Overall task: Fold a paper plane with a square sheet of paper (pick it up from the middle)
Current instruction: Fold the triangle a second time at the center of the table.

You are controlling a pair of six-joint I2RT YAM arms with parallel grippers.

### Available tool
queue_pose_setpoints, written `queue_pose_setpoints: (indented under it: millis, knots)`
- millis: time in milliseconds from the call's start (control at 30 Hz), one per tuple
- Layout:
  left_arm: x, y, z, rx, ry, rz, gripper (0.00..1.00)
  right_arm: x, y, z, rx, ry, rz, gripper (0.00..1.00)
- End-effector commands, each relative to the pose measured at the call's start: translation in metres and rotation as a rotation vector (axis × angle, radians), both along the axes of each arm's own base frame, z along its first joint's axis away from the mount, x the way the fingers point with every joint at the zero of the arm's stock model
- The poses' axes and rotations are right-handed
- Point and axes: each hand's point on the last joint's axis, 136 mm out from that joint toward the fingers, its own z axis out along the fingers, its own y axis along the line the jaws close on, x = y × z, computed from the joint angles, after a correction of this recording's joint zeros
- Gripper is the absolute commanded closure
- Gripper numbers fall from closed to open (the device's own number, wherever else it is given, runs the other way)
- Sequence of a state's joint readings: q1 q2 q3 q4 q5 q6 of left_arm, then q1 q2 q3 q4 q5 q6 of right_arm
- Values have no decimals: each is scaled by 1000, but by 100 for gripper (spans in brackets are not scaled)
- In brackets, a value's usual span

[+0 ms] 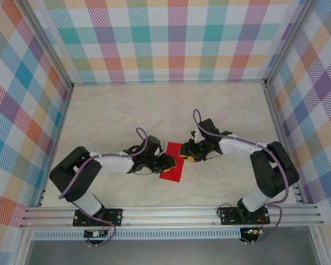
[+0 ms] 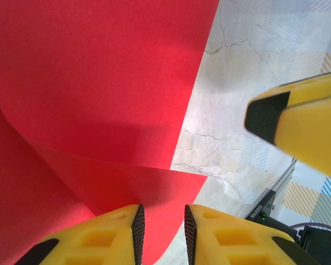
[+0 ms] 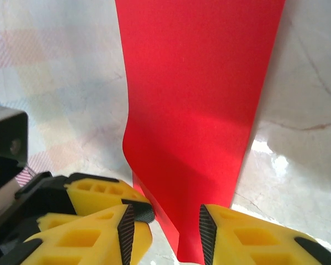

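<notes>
— Where is the square sheet of paper (image 1: 175, 171)?
— On the pale desk (image 1: 121, 110), just below the centre of the overhead view, between the two arms. It isn't flat. In the left wrist view one part curls up and over the rest in a soft bend.
— The left gripper (image 2: 161, 223)?
— Low at the sheet's left edge. Its jaws stand a narrow gap apart, with red paper showing through the gap. I cannot tell whether the paper touches the pads.
— And the right gripper (image 3: 166, 229)?
— By the sheet's upper right. Its jaws are partly open and straddle the end of the red strip, with space on one side only.
</notes>
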State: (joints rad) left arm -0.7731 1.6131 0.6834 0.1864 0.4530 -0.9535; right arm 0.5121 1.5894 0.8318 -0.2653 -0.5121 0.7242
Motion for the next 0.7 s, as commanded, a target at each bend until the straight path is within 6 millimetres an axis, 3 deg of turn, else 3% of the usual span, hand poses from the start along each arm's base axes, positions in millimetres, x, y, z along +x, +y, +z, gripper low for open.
queue_pose_setpoints:
  millis: [0,300,667]
  knots:
    - [-2,-3,-2,18,-7,-10,74,-12,5,1,42,-3,65,62]
    - [-1,-3,-1,24,-10,-6,75,-26,16,-7,50,33,133,63]
    - [0,-4,2,24,-12,-11,76,-26,22,-14,45,41,157,70]
